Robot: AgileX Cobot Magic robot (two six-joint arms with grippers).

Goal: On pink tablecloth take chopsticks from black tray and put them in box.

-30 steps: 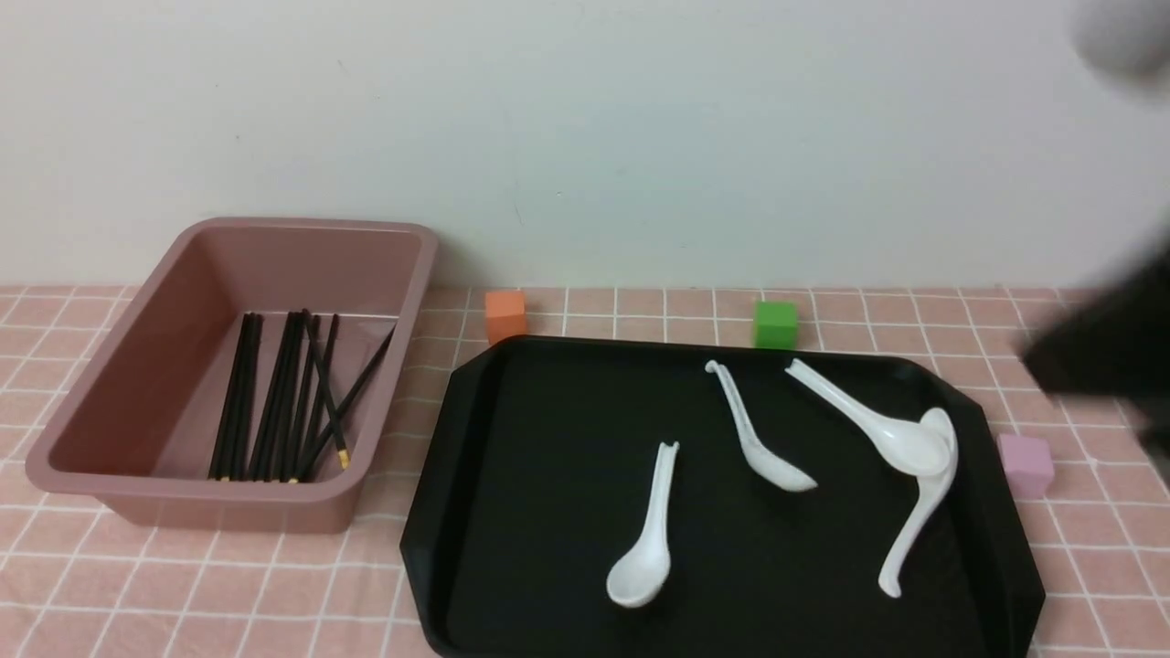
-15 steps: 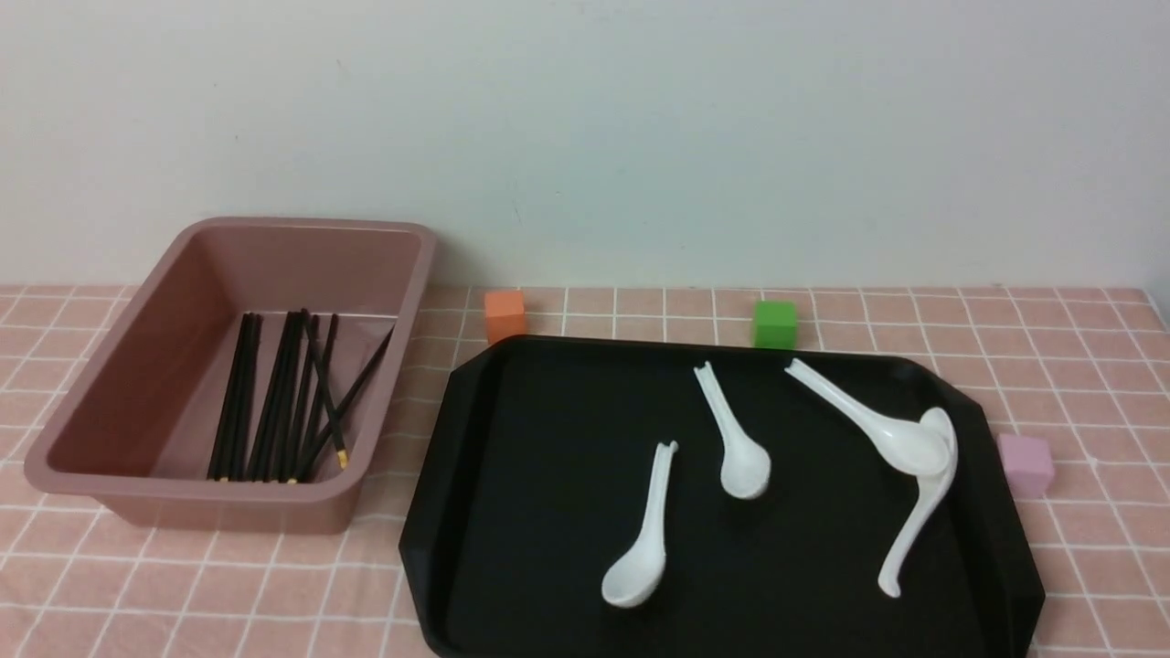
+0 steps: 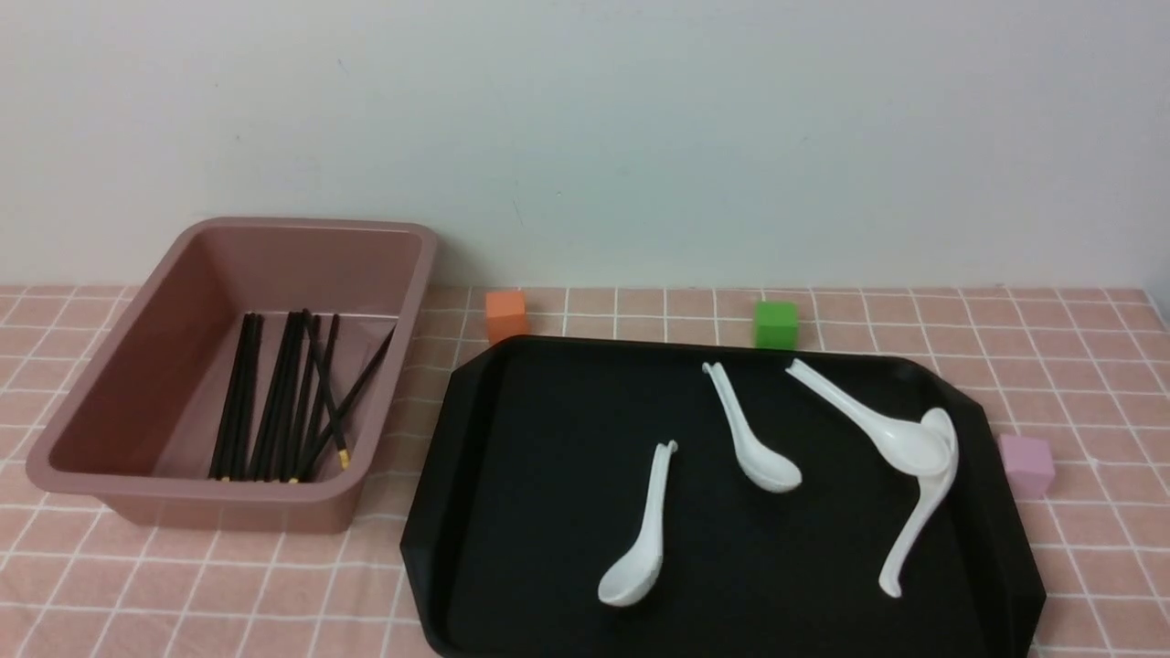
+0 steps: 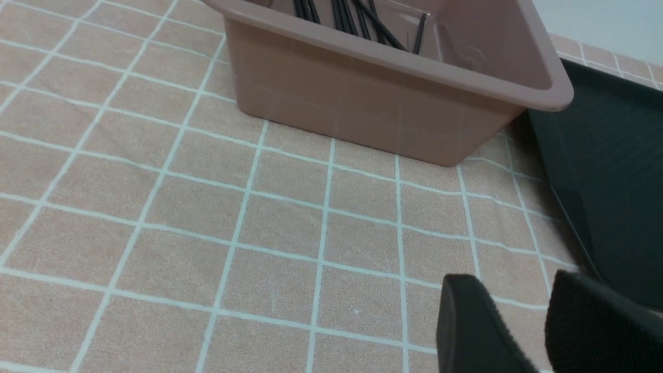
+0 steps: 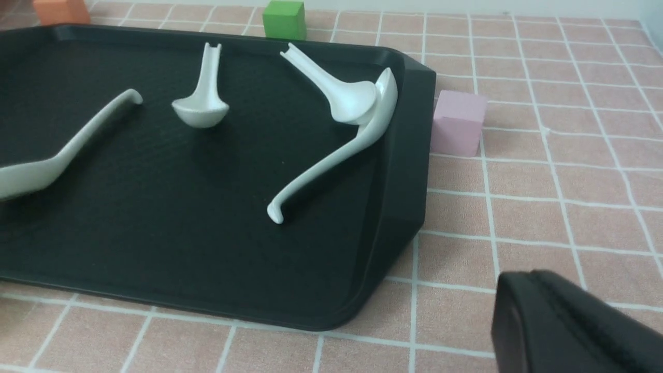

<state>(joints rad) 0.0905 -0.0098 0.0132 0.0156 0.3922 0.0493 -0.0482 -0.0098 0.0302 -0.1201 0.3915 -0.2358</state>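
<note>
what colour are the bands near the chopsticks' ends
Gold; it shows best on the crossed chopsticks, front view.

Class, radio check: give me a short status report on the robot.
Left end effector slightly open, holding nothing; right end effector shut, nothing held. Chopsticks inside box; only white spoons seen on tray.

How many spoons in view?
4, all in the black tray: one near the middle; one farther back; two by its right side, one's bowl overlapping the other spoon. None seems hidden.
</note>
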